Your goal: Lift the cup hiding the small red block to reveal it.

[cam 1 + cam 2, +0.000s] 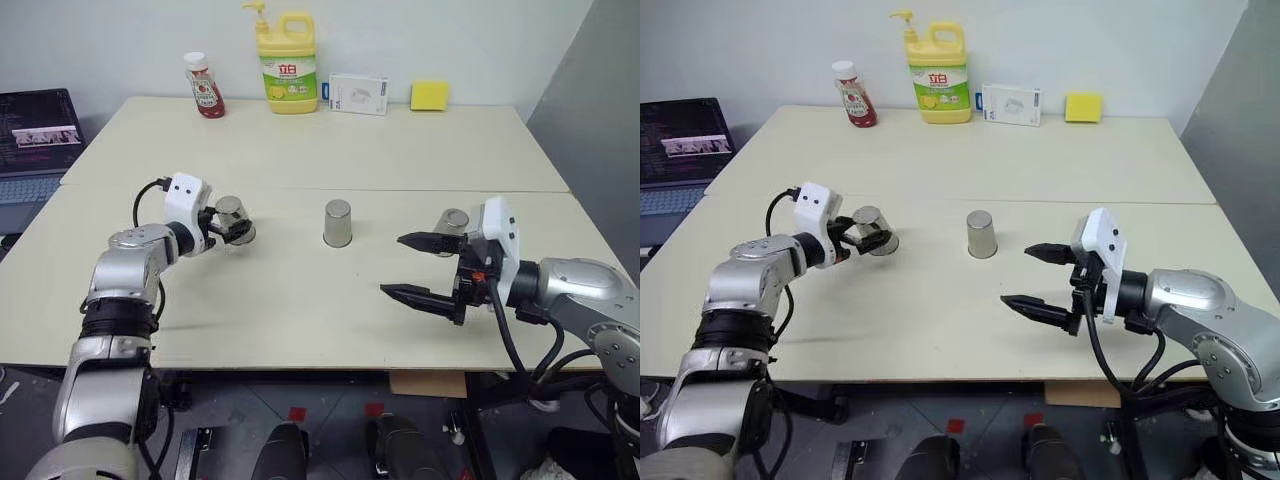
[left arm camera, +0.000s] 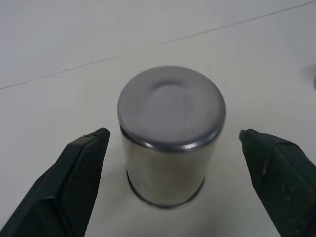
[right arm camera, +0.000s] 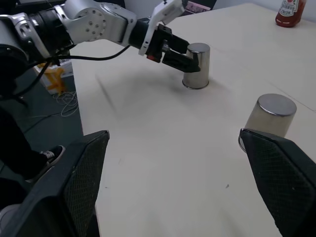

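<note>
From the head views, three upturned steel cups stand in a row on the table (image 1: 300, 300): the left cup (image 1: 236, 219), a middle cup (image 1: 338, 223) and a right cup (image 1: 453, 222). The left gripper (image 1: 231, 227) has its fingers spread apart on either side of the left cup, not yet pressing it. The right gripper (image 1: 1040, 280) hangs over the table just in front of the right cup, fingers wide apart and holding nothing. Ketchup (image 1: 205, 86), a soap bottle (image 1: 287, 62), a white box (image 1: 358, 94) and a sponge (image 1: 429, 95) sit along the far edge, well away.

In the left wrist view the cup (image 2: 170, 138) stands mouth-down, centred between the two open fingers (image 2: 74, 182). I'd say the thing to do is close evenly on the wall about halfway up, then raise it straight, so the rim doesn't drag whatever is beneath.

In the right wrist view the left gripper (image 3: 182, 57) straddles its cup (image 3: 197, 66), with the middle cup (image 3: 269, 118) nearer.

Every cup is inverted, so nothing inside can be seen; the red block is hidden, and I cannot tell under which cup.
</note>
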`<state>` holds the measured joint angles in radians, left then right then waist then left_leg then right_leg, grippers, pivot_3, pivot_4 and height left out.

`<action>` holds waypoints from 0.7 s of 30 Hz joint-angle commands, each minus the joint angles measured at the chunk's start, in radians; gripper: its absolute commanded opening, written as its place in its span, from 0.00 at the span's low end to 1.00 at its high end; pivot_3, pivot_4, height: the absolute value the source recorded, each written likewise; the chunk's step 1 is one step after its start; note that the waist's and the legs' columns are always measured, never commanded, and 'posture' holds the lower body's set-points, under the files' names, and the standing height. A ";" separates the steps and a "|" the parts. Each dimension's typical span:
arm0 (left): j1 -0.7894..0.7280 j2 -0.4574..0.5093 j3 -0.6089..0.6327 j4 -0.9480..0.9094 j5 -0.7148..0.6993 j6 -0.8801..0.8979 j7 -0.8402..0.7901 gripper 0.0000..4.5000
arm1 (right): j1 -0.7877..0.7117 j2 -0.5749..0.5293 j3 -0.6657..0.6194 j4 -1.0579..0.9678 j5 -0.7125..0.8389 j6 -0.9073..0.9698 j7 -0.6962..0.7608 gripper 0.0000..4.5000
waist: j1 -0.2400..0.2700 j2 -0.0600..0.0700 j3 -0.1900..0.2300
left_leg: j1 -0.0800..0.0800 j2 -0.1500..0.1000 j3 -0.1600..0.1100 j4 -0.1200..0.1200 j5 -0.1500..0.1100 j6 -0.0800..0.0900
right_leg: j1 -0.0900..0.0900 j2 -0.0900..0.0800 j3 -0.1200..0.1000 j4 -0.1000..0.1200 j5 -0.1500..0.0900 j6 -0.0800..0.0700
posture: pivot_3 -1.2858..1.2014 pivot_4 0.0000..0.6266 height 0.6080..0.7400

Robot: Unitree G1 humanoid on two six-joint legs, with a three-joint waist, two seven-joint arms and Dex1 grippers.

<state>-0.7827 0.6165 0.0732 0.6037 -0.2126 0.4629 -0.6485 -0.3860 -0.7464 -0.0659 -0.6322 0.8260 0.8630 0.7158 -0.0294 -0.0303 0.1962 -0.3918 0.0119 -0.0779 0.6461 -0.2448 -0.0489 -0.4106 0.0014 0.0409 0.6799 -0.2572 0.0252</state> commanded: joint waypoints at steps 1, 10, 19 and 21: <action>-0.070 -0.021 -0.013 0.093 0.037 -0.081 -0.009 0.99 | -0.018 -0.012 -0.018 -0.036 0.021 -0.002 -0.005 1.00 | 0.000 0.000 0.000 | 0.000 0.000 0.000 0.000 0.000 0.000 | 0.000 0.000 0.000 0.000 0.000 0.000 | 0.52 0.24 1.00; -0.147 -0.065 -0.006 0.253 0.076 -0.179 0.014 0.91 | -0.004 -0.010 -0.016 -0.037 0.019 -0.008 -0.022 1.00 | -0.001 0.000 0.000 | 0.000 0.000 0.000 0.000 0.000 0.000 | 0.000 0.000 0.000 0.000 0.000 0.000 | 0.52 0.24 1.00; -0.156 -0.059 0.020 0.246 0.062 -0.170 0.012 0.61 | 0.000 -0.007 -0.013 -0.031 0.016 -0.014 -0.028 1.00 | -0.001 0.000 0.000 | 0.000 0.000 0.000 0.000 0.000 0.000 | 0.000 0.000 0.000 0.000 0.000 0.000 | 0.52 0.24 1.00; -0.144 -0.047 0.031 0.169 0.058 -0.147 0.030 0.61 | 0.000 -0.007 -0.016 -0.032 0.021 -0.012 -0.029 1.00 | -0.001 0.000 0.000 | 0.000 0.000 0.000 0.000 0.000 0.000 | 0.000 0.000 0.000 0.000 0.000 0.000 | 0.52 0.24 1.00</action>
<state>-0.9115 0.5474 0.0756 0.8737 -0.1386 0.3069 -0.6380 -0.3795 -0.7480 -0.0645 -0.6348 0.8367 0.8626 0.6891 -0.0309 -0.0304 0.1961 -0.3922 0.0116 -0.0783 0.6461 -0.2448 -0.0489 -0.4107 0.0014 0.0407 0.6799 -0.2571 0.0254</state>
